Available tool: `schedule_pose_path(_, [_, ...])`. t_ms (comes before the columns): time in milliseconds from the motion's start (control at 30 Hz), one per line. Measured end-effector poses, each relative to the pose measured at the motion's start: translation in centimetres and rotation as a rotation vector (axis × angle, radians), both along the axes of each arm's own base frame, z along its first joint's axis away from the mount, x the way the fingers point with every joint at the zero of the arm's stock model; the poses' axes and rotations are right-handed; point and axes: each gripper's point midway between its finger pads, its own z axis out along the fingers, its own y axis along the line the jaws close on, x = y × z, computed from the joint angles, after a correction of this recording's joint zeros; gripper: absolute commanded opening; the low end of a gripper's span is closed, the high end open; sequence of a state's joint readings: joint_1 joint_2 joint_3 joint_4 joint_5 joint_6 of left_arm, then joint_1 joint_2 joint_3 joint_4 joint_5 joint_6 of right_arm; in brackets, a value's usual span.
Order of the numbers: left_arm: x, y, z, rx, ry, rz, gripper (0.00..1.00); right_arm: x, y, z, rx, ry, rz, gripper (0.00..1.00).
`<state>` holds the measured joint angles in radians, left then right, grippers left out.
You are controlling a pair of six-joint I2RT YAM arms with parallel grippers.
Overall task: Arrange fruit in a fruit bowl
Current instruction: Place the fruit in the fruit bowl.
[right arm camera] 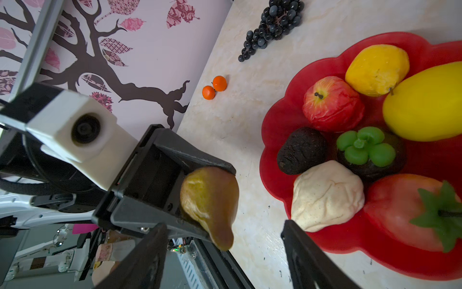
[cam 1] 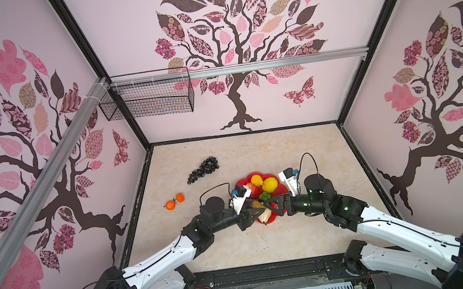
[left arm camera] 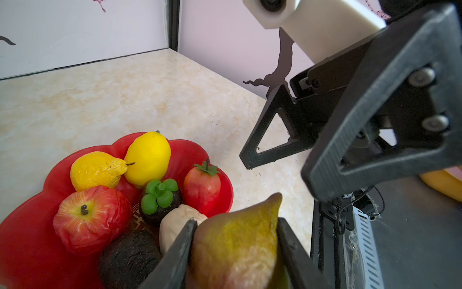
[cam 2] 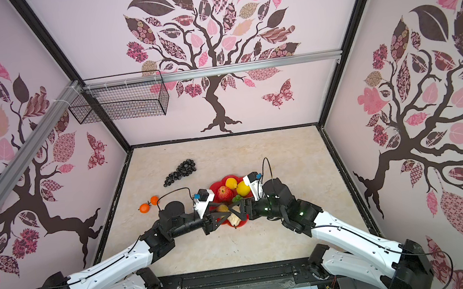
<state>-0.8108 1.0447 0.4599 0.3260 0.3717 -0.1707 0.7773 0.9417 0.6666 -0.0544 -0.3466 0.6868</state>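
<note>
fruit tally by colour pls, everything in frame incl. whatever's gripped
Yellow: 2 (wrinkled lemon, smooth lemon)
Red: 2 (apple, tomato)
Orange: 2 (oranges)
Dark: 3 (grape bunch, avocado, green-capped dark fruit)
Cream: 1 (lumpy fruit)
Brown-green: 1 (pear, in left gripper)
Total: 11

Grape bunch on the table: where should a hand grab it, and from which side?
Probably top-down. The grape bunch lies flat on the table, long and tapering to a thin tail. Pinch across its short width at the broad end, where most of the bulk sits.
</note>
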Motion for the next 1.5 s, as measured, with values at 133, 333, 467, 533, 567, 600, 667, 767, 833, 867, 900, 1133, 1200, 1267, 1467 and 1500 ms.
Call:
schedule_pose_path(133, [-0.1,-0.3,0.1,-0.006,-0.017,-0.007,0.43,0.0,0.3,0.2,0.027,0.017,-0.002,0.65])
schedule_pose_path(333, [0.5,-0.3,0.1,-0.008,-0.027,0.023,0.43,-0.3,0.6,0.0,0.031,0.031,0.004,0.49])
schedule_pose_path(467, [0.9,-0.1,-0.1,-0.006,-0.031,0.051,0.43,-0.5,0.7,-0.9,0.014,0.046,0.01,0.42])
schedule_pose_path(533, [1.0,0.0,-0.2,-0.003,-0.032,0.061,0.43,-0.5,0.7,-1.1,0.011,0.049,0.01,0.39])
schedule_pose_path(567, [1.1,0.1,-0.2,-0.003,-0.032,0.063,0.43,-0.5,0.7,-1.1,0.011,0.05,0.01,0.39])
schedule_pose_path(600, [1.1,0.1,-0.2,-0.004,-0.034,0.065,0.43,-0.5,0.7,-1.1,0.011,0.048,0.011,0.37])
schedule_pose_path(667, [1.1,0.0,-0.1,-0.008,-0.037,0.065,0.43,-0.6,0.8,-1.1,0.01,0.048,0.014,0.35])
schedule_pose_path(767, [1.1,0.0,0.1,-0.013,-0.039,0.061,0.43,-0.6,0.8,-1.2,0.007,0.048,0.016,0.34])
schedule_pose_path(833, [1.0,-0.1,0.1,-0.018,-0.037,0.054,0.43,-0.5,0.9,-1.4,0.004,0.051,0.017,0.32])
schedule_pose_path(867, [0.9,-0.1,0.1,-0.019,-0.034,0.051,0.43,-0.5,0.9,-1.4,0.004,0.051,0.016,0.31])
schedule_pose_path(900, [0.9,-0.1,0.1,-0.019,-0.032,0.049,0.43,-0.5,0.9,-1.3,0.005,0.049,0.017,0.29])
schedule_pose_path(1133, [0.9,-0.2,-0.3,-0.014,-0.021,0.044,0.43,-0.4,0.8,-1.6,-0.01,0.047,0.008,0.22])
schedule_pose_path(1200, [0.9,-0.2,-0.4,-0.012,-0.017,0.041,0.43,-0.3,0.7,-1.8,-0.017,0.047,0.006,0.19])
schedule_pose_path(1267, [0.9,-0.3,-0.5,-0.011,-0.013,0.039,0.43,-0.3,0.6,-2.0,-0.024,0.048,0.004,0.16])
schedule_pose_path(1467, [0.9,-0.3,-0.8,-0.007,-0.003,0.034,0.49,-0.4,0.6,-2.2,-0.037,0.047,0.008,0.07])
schedule_pose_path(1500, [0.9,-0.3,-0.9,-0.006,-0.001,0.034,0.49,-0.3,0.6,-2.3,-0.038,0.045,0.009,0.06])
